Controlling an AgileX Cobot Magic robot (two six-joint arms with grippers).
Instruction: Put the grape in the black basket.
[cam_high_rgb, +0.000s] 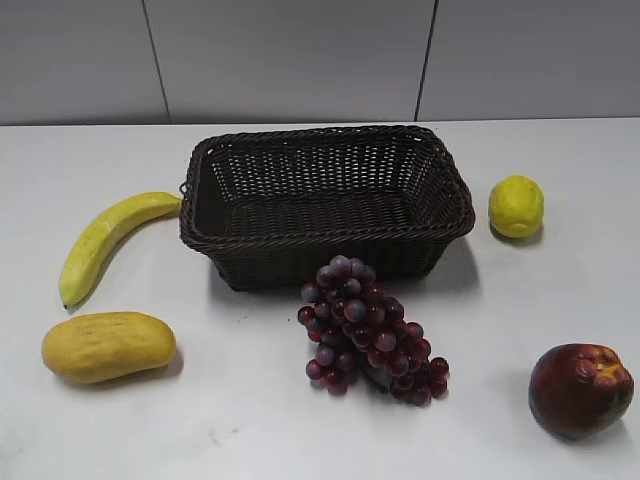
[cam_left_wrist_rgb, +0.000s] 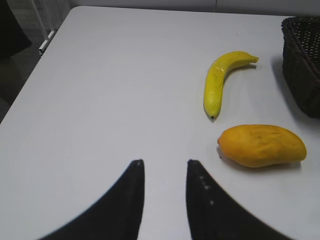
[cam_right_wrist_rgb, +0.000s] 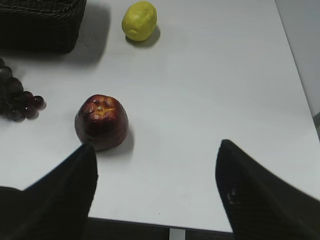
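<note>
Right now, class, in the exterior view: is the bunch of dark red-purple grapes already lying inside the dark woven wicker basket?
No: the bunch of dark red-purple grapes lies on the white table in front of the dark woven wicker basket, whose inside holds nothing.

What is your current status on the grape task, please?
Left gripper open, right gripper open, both empty. Grape on table before black basket. Path clear.

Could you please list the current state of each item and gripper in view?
grape: on the table, in front of the basket, not held.
black basket: upright, empty.
banana: lying left of the basket.
mango: lying on the table.
lemon: right of the basket.
apple: upright, untouched.
left gripper: open, empty.
right gripper: open wide, empty.
</note>
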